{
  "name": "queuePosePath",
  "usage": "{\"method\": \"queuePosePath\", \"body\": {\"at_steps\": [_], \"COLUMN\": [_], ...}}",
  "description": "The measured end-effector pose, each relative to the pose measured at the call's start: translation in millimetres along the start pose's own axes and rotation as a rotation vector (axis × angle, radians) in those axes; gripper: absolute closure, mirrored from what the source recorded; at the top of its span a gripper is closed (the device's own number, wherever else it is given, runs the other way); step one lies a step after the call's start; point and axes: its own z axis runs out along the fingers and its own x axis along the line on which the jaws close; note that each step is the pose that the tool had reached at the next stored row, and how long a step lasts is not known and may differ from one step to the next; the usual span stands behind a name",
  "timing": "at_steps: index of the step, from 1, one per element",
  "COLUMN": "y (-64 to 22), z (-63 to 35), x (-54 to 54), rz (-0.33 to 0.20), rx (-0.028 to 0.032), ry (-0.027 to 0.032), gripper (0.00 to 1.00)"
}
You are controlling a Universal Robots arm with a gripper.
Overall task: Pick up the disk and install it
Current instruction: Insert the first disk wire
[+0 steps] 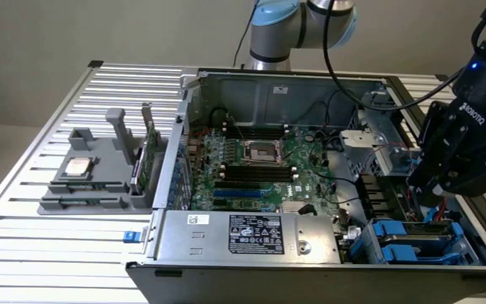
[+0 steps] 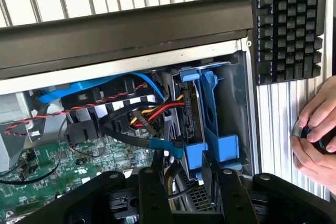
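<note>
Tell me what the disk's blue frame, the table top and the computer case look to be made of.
Blue frame: probably moulded plastic, going by its even bright colour and soft sheen.
Table top: likely aluminium, judging by the pale matte silver slats.
Computer case: seemingly sheet metal, with thin walls and a bare grey finish.

Open case [image 1: 268,95] is sitting on the slatted table [image 1: 57,126].
Motherboard [image 1: 252,177] lying bare inside; grey rack [image 1: 91,204] standing just outside its wall; keyboard [image 2: 289,24] lying beside the case.
</note>
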Motion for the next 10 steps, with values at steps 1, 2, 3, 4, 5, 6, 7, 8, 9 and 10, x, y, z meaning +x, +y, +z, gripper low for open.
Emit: {"method": "queuePosePath", "body": {"at_steps": [1, 2, 3, 4, 5, 6, 7, 8, 9, 10], "y": [0.2, 0.4, 0.6, 0.8, 1.0, 1.1, 1.2, 1.4, 1.4, 1.4], "z": [0.2, 0.3, 0.5, 0.7, 0.8, 0.9, 1.1, 1.2, 1.3, 1.6], "x": [0.0, 0.1, 0.2, 0.3, 0.4, 0.4, 0.5, 0.5, 0.5, 0.6], "rz": [0.000, 0.001, 0.001, 0.001, 0.002, 0.002, 0.003, 0.003, 0.004, 0.004], "rx": [0.0000, 0.0000, 0.0000, 0.0000, 0.0000, 0.0000, 0.0000, 0.0000, 0.0001, 0.0001], "ry": [-0.0004, -0.0008, -0.0010, -0.0012, -0.0017, -0.0022, -0.0026, -0.0029, -0.0033, -0.0033], "gripper": [0.58, 0.58, 0.58, 0.58, 0.56, 0.50, 0.44, 0.44, 0.38, 0.38]}}
